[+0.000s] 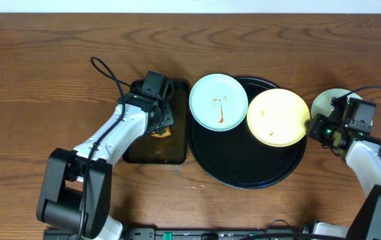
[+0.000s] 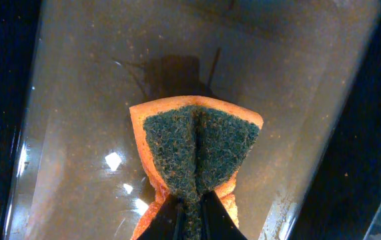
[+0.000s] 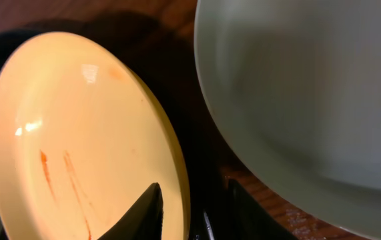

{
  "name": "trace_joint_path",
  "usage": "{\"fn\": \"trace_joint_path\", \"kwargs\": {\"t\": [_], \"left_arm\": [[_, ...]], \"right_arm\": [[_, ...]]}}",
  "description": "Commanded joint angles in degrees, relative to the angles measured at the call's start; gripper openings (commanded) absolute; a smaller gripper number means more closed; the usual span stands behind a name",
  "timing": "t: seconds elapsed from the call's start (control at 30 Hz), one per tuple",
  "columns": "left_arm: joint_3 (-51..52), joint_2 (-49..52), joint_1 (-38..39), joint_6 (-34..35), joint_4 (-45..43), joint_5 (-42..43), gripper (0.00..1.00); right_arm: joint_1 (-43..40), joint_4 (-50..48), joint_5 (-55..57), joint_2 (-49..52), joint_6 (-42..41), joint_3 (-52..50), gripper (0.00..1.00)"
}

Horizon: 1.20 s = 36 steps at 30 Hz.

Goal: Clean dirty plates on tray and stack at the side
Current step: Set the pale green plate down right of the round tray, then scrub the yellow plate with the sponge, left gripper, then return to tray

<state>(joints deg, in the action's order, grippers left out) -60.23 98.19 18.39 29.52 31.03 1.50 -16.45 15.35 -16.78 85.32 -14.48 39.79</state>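
Right end effector closing on yellow plate, third plate half-hidden

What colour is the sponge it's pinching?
Orange sponge, dark green scouring face; left wrist view shows it best.

You are looking down at a robot lab bench. A left arm and a right arm, white and black with a looping cable, stand at the near edge of a wood-grain worktop. Dishwashing props lie on it: plates, a round black tray, a sponge.
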Motion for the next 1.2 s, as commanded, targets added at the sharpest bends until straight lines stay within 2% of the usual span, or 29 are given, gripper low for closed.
{"fn": "trace_joint_path", "kwargs": {"t": [0.0,0.27,0.53,0.63,0.73,0.93,1.17], "left_arm": [[0.2,0.2,-0.2,-1.0,0.0,-0.7,0.08],[0.2,0.2,-0.2,-1.0,0.0,-0.7,0.08],[0.2,0.2,-0.2,-1.1,0.0,-0.7,0.07],[-0.1,-0.8,-0.2,-3.5,0.0,-0.7,0.07],[-0.7,-3.4,-0.2,-6.0,0.0,-0.7,0.07],[-0.8,-11.3,0.1,-6.2,0.3,0.1,0.07],[-0.8,-14.4,0.8,-6.7,-0.3,15.3,0.07]], "right_arm": [[0.4,-0.9,-0.3,3.1,-0.3,0.2,0.27],[0.4,-4.7,-2.4,1.7,-0.3,0.3,0.01],[0.4,0.1,-3.0,-3.6,0.3,0.3,0.01],[0.4,3.8,-5.1,-5.2,2.0,0.3,0.01],[0.5,9.0,-5.8,-5.6,2.4,0.3,0.01],[2.6,19.2,-5.7,-5.5,3.9,0.1,0.01],[7.1,22.2,-5.7,-5.5,4.5,-1.1,0.01]]}}
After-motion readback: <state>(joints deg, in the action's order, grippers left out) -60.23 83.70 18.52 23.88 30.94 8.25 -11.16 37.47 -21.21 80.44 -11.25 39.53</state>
